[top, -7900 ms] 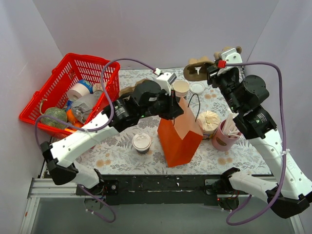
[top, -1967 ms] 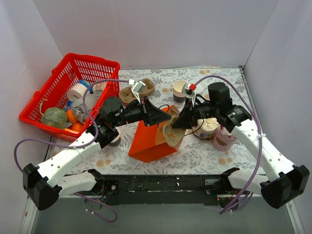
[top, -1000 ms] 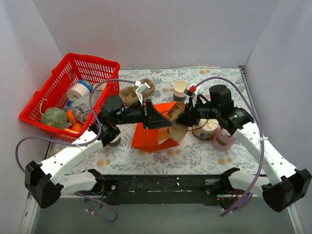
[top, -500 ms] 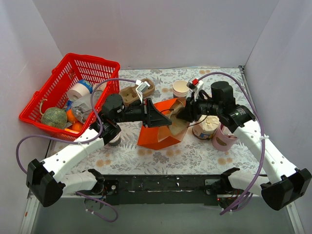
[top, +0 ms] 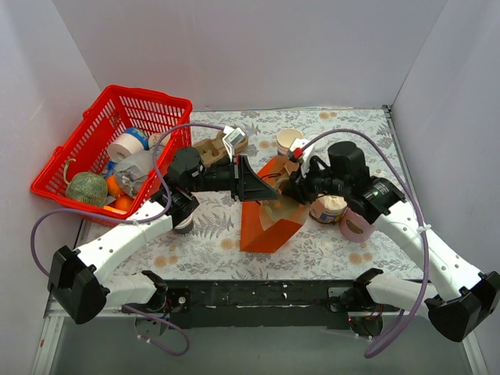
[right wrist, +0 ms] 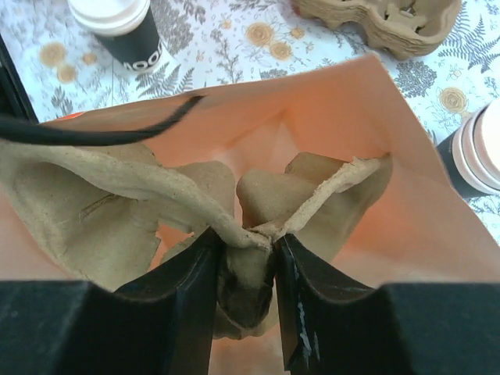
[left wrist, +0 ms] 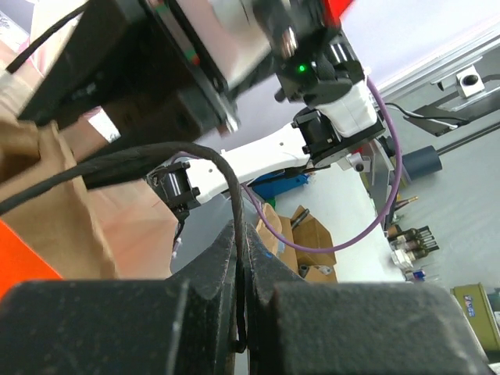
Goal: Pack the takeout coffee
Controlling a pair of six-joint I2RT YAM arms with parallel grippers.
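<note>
1. From above, my left arm (top: pixel 133 230) covers most of the takeout coffee (right wrist: pixel 121 27). My right wrist view cuts its lid off at the upper edge.
2. It stands upright on the table (top: pixel 211 242), lid up and long axis vertical. It is outside the orange bag (top: pixel 266 226) on my left arm's side, apart from both grippers.
3. My left gripper (left wrist: pixel 242 242) is pinched nearly together on the bag's thin black cord handle (left wrist: pixel 141 160).
4. My right gripper (right wrist: pixel 246 250), inside the bag mouth, is clamped on a fold of brown pulp carrier (right wrist: pixel 133 195), its jaws a narrow gap apart.
</note>
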